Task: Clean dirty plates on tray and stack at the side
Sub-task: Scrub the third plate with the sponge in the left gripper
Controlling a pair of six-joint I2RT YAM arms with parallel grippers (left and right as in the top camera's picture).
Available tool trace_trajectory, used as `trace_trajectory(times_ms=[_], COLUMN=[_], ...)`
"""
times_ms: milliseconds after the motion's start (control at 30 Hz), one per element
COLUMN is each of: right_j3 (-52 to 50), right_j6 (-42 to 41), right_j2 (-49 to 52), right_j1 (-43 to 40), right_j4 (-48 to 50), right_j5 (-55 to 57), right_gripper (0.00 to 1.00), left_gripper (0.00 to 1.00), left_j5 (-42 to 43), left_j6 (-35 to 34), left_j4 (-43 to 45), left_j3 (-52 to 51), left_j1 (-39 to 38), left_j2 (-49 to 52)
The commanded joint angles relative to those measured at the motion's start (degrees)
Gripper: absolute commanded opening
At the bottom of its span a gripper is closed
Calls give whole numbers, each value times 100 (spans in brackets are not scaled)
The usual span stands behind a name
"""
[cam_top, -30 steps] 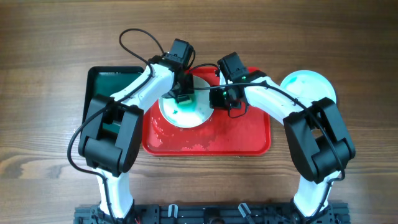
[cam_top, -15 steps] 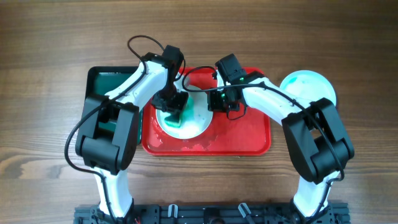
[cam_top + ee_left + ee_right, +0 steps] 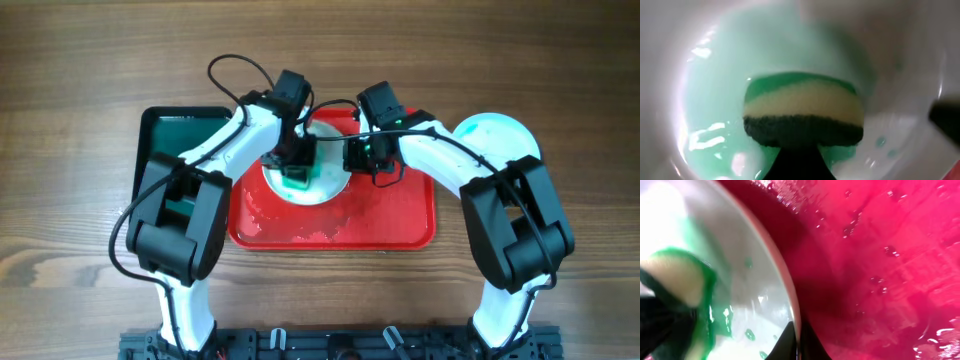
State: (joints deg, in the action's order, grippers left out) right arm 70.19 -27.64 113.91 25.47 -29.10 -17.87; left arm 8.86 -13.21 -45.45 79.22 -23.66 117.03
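A white plate (image 3: 325, 180) with a green smear lies on the red tray (image 3: 400, 215). My left gripper (image 3: 294, 172) is shut on a green and yellow sponge (image 3: 804, 116) pressed against the plate's wet green middle (image 3: 715, 90). My right gripper (image 3: 352, 158) is shut on the plate's right rim (image 3: 790, 305), with the tray's wet floor (image 3: 880, 255) beside it. The sponge also shows in the right wrist view (image 3: 680, 280). Another pale plate (image 3: 495, 140) lies on the table to the right of the tray. A third plate is not in view.
A smaller dark green tray (image 3: 165, 135) sits left of the red tray, partly under my left arm. Foam and water streaks lie on the red tray's front part (image 3: 300, 232). The wooden table (image 3: 80, 80) surrounds both trays.
My left gripper with the sponge has moved back up and right to the plate's middle, after sweeping to its lower left half a second ago. The right gripper stays on the rim.
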Motion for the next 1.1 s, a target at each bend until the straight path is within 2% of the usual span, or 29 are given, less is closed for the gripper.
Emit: trace_trajectory(times_ms=[0,67,100,167,300,400,467,533,633,767,833,900,967,1000,1067], right_j3=[57,57,57,57,57,57,57,57,57,57,57,57,57,57,57], right_j6=[2,-63,-87,-105,-98,-101,-105,-354,-492,-483,-428,-398,-382,-374,-369], right_j2=[109,109,120,184,293,295,295,302,389,527,527,527,527,527,527], right_j1=[181,181,181,181,181,181,181,181,181,149,149,149,149,149,149], right_j4=[-4,-2,9,22,111,127,127,125,140,166,168,168,166,168,175], right_j5=[-358,-354,-356,-358,-487,-490,-490,-529,-579,-831,-831,-835,-870,-870,-870], right_gripper=[4,4,4,4,4,4,4,4,4,4,4,4,4,4,4], left_gripper=[4,4,4,4,4,4,4,4,4,4,4,4,4,4,4], left_j5=[-1091,-1751,-2253,-2717,-2743,-1379,-590,702,1998,2645,2055,114,-1388,-1788,-1965], left_j6=[-1808,-2302,-2726,-3353,-3403,-2291,-1803,-1172,-898,-669,-890,-1928,-2444,-2612,-2691], left_j4=[691,734,597,162,-439,-562,-544,-511,-297,518,807,857,754,640,437], left_j3=[-138,-120,-118,-74,-13,-13,-13,-13,-13,-13,-13,-13,-15,-15,-15], left_j1=[-118,-105,-87,-55,-46,-33,-9,63,210,431,533,627,640,638,629], left_j2=[415,415,398,348,216,212,212,212,212,212,212,212,212,212,212])
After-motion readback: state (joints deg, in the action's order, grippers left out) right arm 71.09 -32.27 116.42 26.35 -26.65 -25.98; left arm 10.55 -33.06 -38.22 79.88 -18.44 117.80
